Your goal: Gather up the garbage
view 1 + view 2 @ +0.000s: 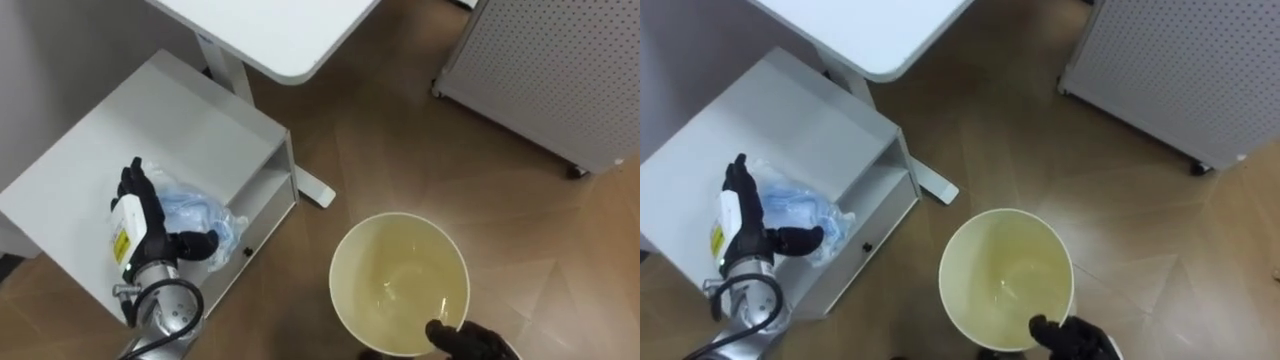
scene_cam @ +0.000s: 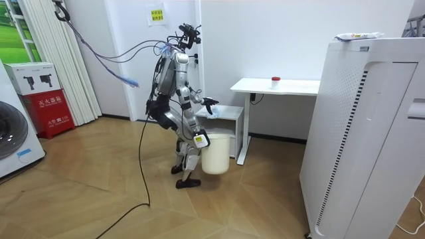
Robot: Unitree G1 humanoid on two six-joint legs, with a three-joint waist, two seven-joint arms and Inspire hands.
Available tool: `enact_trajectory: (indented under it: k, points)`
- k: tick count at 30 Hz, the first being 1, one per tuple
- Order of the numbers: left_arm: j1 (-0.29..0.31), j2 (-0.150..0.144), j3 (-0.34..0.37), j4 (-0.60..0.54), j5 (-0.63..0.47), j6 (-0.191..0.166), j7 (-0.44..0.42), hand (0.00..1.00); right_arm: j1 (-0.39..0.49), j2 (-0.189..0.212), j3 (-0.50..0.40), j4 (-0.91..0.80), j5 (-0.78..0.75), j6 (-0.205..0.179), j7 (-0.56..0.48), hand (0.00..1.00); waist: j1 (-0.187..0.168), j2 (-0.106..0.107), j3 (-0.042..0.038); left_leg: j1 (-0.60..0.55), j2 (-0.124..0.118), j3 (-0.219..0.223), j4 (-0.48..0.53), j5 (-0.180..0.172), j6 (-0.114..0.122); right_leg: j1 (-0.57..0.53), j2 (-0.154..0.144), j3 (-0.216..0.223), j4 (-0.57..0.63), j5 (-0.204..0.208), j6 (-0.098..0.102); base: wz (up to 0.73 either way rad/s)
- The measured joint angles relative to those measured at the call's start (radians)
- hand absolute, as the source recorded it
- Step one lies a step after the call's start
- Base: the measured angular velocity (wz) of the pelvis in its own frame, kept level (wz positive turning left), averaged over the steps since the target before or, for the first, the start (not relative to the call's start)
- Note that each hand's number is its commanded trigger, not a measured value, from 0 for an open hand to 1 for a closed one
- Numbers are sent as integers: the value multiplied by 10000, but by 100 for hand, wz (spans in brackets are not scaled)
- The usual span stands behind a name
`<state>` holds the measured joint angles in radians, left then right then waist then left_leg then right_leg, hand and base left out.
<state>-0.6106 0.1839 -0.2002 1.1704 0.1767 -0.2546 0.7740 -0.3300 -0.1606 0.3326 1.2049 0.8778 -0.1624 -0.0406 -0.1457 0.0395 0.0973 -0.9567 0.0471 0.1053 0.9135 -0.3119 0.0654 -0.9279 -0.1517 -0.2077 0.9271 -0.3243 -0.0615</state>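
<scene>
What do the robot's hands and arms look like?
Both hands are black. The left hand has slim black fingers, a white tag with a yellow label on its back, a shiny silver round wrist and a dark cable looping beside it. The right hand looks black and chunky.

The low white surface (image 1: 150,120) fills the left of the frame. Near its lower right edge lies a crumpled pale-blue plastic bag (image 1: 200,212), with my left hand (image 1: 152,228) over it, fingers straight. The wooden floor (image 1: 400,140) takes up the rest. A white desk foot (image 1: 318,193) stands on it at centre and a perforated panel (image 1: 560,70) on castors at upper right. I cannot tell whether the cream bucket (image 1: 370,250) at lower centre touches the floor.
</scene>
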Motion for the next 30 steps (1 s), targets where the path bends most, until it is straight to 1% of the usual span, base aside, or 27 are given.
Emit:
enact_trajectory:
  k: [2, 3, 4, 5, 6, 7, 8, 9, 10, 11, 13, 15, 16, 17, 19, 22, 25, 29, 30]
  points:
    - [-68, 39, 0, 53, 6, -2, 12, 0, 33, 10, 11, -6, -15, 2, 23, 100, -58, 0, 0, -58, 35, -48, 61, -38, -30, -8, 14, -74, 19, -41, -44, 2]
    - [-100, 113, -1, 88, 0, -2, 12, 0, 34, 42, 16, -10, -14, 11, 86, 100, -121, -7, 4, -111, 84, -62, 121, -69, -46, -25, 34, -127, 39, -62, -68, 0]
    - [-103, 151, -2, 100, 0, -3, 12, 5, 37, 63, 18, -11, -14, 16, 101, 100, -142, -15, 8, -129, 102, -67, 152, -85, -57, -34, 46, -143, 55, -71, -80, 0]
    - [-105, 204, -5, 108, -70, -2, 12, 19, 54, 80, 27, -39, -8, 16, 118, 100, -161, -35, 6, -182, 129, -74, 221, -124, -75, -87, 69, -140, 104, -95, -92, -6]
    - [-124, 249, -5, 108, -118, -2, 12, 50, 53, 79, 26, -69, 7, 14, 155, 100, -169, -34, 6, -285, 161, -78, 282, -142, -87, -185, 112, -118, 134, -100, -94, -7]
    - [-128, 268, -4, 109, -191, -2, 12, 59, 54, 83, 26, -80, 25, 8, 186, 100, -175, -34, 6, -336, 183, -82, 316, -150, -92, -225, 133, -118, 146, -100, -95, -7]
    - [-136, 298, -4, 150, -335, -2, 11, 89, 58, 89, 26, -80, 41, 21, 222, 100, -209, -34, 6, -443, 246, -109, 447, -204, -102, -293, 178, -139, 212, -112, -114, -6]
    - [-160, 312, -15, 280, -459, 6, -4, 100, 59, 89, 86, -86, 82, 27, 227, 100, -238, -34, 6, -525, 302, -141, 624, -299, -111, -333, 189, -192, 325, -175, -160, -4]
    - [-168, 312, -33, 359, -541, 21, -23, 100, 61, 89, 127, -108, 150, 45, 219, 100, -264, -34, 6, -552, 310, -162, 695, -329, -114, -341, 183, -213, 378, -215, -169, 0]
    - [-181, 342, -102, 509, -697, 68, -87, 100, 70, 87, 184, -225, 234, 115, 204, 100, -365, -33, 5, -603, 307, -194, 813, -387, -109, -363, 160, -236, 498, -290, -167, 6]
    - [-201, 460, -240, 680, -852, 171, -260, 100, 80, 83, 186, -382, 249, 200, 214, 100, -453, -34, 5, -691, 304, -234, 941, -438, -116, -434, 151, -249, 612, -325, -171, 3]
    - [-237, 714, -589, 679, -841, 243, -230, 100, 87, 46, 190, -483, 325, 244, 216, 100, -467, -32, 4, -818, 292, -234, 982, -433, -116, -555, 154, -221, 674, -333, -167, 0]
    - [-242, 791, -684, 677, -838, 248, -247, 100, 89, 35, 192, -501, 368, 253, 215, 100, -466, -31, 3, -830, 290, -233, 995, -433, -117, -572, 155, -210, 693, -333, -166, 0]
    - [-241, 873, -933, 676, -774, 247, -287, 100, 99, -15, 237, -540, 485, 287, 216, 100, -446, -22, -3, -845, 285, -224, 998, -433, -118, -605, 156, -187, 709, -334, -165, 0]
    - [-248, 897, -1201, 664, -741, 241, -262, 100, 146, -96, 377, -707, 699, 324, 208, 100, -441, -15, -7, -878, 285, -208, 1000, -430, -120, -667, 160, -162, 731, -333, -165, 0]
    - [-297, 898, -1207, 666, -738, 250, -388, 100, 181, -119, 384, -831, 769, 317, 232, 100, -470, 17, -26, -957, 295, -192, 1021, -416, -143, -775, 174, -132, 781, -327, -178, 0]
    - [-306, 895, -1205, 674, -795, 324, -551, 100, 227, -183, 400, -844, 778, 343, 239, 100, -475, 18, -27, -957, 302, -191, 1010, -399, -172, -791, 169, -142, 795, -329, -210, 0]
    - [-301, 889, -1167, 671, -860, 403, -806, 100, 424, -338, 401, -1068, 769, 523, 314, 100, -452, 16, -32, -898, 290, -153, 952, -392, -177, -765, 142, -135, 782, -334, -217, 0]
    - [-289, 882, -1168, 671, -857, 489, -904, 100, 469, -333, 410, -1106, 774, 525, 325, 100, -444, 14, -33, -840, 297, -129, 928, -392, -175, -717, 143, -125, 766, -334, -216, 0]
